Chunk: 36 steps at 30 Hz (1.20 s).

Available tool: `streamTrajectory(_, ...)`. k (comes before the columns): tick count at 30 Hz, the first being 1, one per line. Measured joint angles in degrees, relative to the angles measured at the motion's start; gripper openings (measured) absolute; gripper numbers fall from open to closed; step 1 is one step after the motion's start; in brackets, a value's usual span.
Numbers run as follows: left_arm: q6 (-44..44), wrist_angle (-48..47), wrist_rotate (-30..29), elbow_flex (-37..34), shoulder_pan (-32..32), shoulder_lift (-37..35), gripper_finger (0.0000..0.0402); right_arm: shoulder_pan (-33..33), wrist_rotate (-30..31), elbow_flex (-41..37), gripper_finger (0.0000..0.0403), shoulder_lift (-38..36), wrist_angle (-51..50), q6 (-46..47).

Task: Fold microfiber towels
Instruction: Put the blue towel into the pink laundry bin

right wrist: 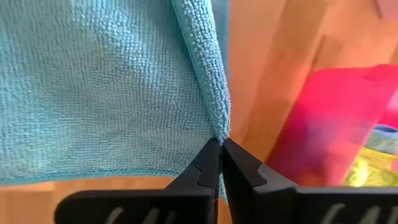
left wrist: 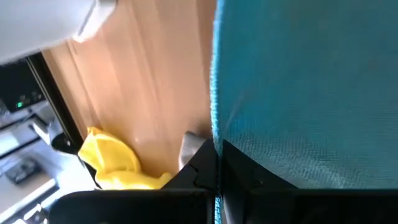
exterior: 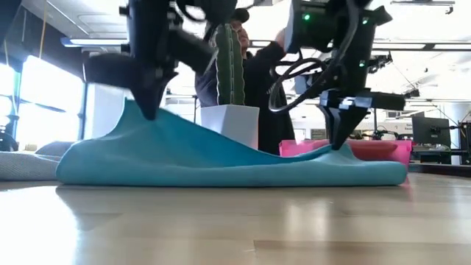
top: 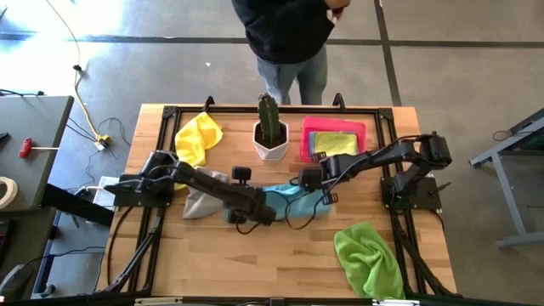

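Both claws are pressed together on the same light blue towel (top: 285, 201) at the middle of the counter (top: 255, 263). The left claw (exterior: 147, 110) pinches one edge and holds it raised in a peak above the counter, its arm reaching in from the counter's left side. The right claw (right wrist: 221, 144) pinches the opposite edge low, close to the wood, its arm stretched in from the right. Between the two, the cloth sags and lies flat.

Six towels show loose or stacked: the light blue one, one yellow towel (top: 198, 138) at the far left, one grey towel (top: 200, 200) lying just beside the left arm, one lime green towel (top: 370, 255) crumpled near the front right, and a folded yellow-green one on top of a blue one inside the single pink tray (top: 308, 129). One potted cactus (top: 269, 127) stands behind the blue towel, next to the tray. A person (top: 285, 34) stands beyond the counter's far edge.
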Motion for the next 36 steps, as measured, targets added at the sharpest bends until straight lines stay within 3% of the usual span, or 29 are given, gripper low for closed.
streamTrajectory(15, 0.3, 7.2, -4.0, -10.3, 6.0, -1.8, 0.0, -9.4, -0.4, -0.1, 0.0002, 0.0, 6.2, -3.9)
streamTrajectory(20, 0.4, 7.8, -4.3, -12.3, 7.2, -1.8, 0.0, -10.8, -7.3, -0.1, 0.0002, 1.1, 6.5, -3.6)
streamTrajectory(24, 0.4, 7.9, -4.5, -12.4, 7.3, -1.7, 0.0, -10.6, -8.4, -0.2, 0.0005, 3.0, 7.1, -4.0)
streamTrajectory(36, -0.3, 7.8, -4.4, -12.4, 7.6, -1.7, 0.0, -10.6, -4.1, 0.2, 0.0111, 3.8, 4.0, -1.6)
